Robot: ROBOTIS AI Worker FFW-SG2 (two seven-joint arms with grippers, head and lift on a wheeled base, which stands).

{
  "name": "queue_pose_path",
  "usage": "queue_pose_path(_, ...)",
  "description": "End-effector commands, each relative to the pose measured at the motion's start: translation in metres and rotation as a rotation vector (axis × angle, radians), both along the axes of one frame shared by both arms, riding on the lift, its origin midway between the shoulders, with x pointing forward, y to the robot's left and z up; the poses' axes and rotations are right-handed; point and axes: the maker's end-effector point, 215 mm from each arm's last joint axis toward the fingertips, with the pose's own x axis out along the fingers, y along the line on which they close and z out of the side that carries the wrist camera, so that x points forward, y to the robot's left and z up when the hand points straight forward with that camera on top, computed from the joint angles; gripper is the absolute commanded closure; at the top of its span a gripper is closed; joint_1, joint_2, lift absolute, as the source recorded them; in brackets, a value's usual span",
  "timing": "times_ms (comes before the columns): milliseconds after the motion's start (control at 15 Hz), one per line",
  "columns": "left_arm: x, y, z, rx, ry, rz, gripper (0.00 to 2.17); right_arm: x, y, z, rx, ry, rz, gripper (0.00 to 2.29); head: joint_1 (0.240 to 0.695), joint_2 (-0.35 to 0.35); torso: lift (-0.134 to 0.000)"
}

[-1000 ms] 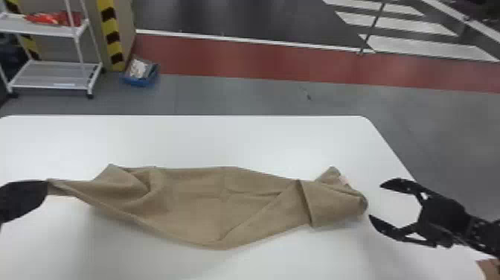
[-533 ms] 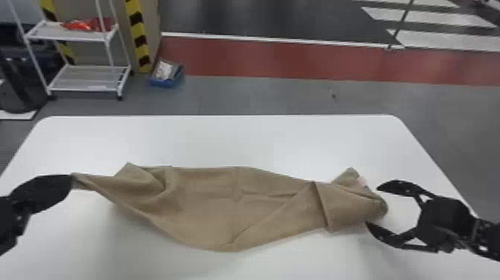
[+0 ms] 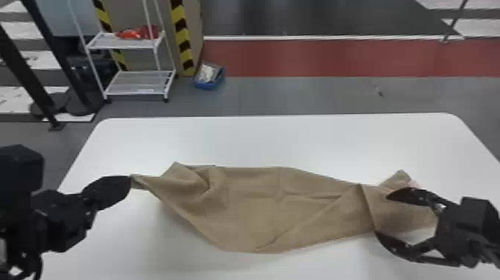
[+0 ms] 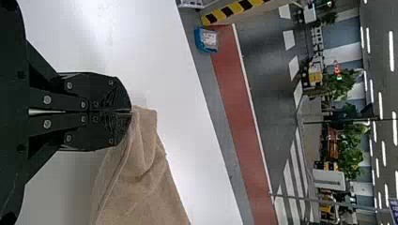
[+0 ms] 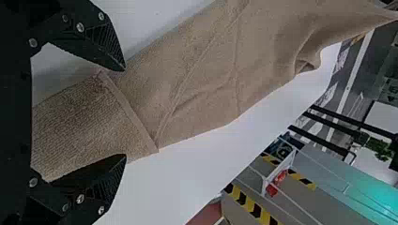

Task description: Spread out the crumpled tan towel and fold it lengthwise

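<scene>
Your towel [image 3: 253, 208] lies in a long, wrinkled strip across the table [image 3: 260, 137], its left end drawn up to a point and its right end folded over on itself. Your left gripper [image 3: 129, 182] is clenched on that left tip. Your right gripper [image 3: 382, 215] is spread wide around the folded end, gripping nothing; you can't tell whether its fingers [image 5: 105, 44] touch the cloth. Beyond the table, a rack [image 3: 139, 83] stands on the floor beside a blue bin [image 3: 209, 85].
</scene>
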Motion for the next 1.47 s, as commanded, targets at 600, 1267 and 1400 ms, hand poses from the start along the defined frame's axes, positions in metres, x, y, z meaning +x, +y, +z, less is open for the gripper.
queue_pose_path(600, -0.001, 0.001, -0.006, 0.000, 0.006, -0.003, 1.37, -0.009, 0.003, -0.021, -0.034, 0.078, -0.014, 0.58, 0.695, 0.070, -0.124)
queue_pose_path(1267, 0.001, -0.001, -0.008, -0.006, 0.001, -0.016, 1.37, -0.019, 0.000, -0.028, -0.084, 0.113, -0.033, 0.59, 0.695, 0.054, -0.124)
queue_pose_path(1400, 0.000, 0.001, -0.008, -0.006, 0.002, -0.012, 1.37, -0.019, 0.000, -0.030, -0.090, 0.117, -0.034, 0.59, 0.695, 0.057, -0.124)
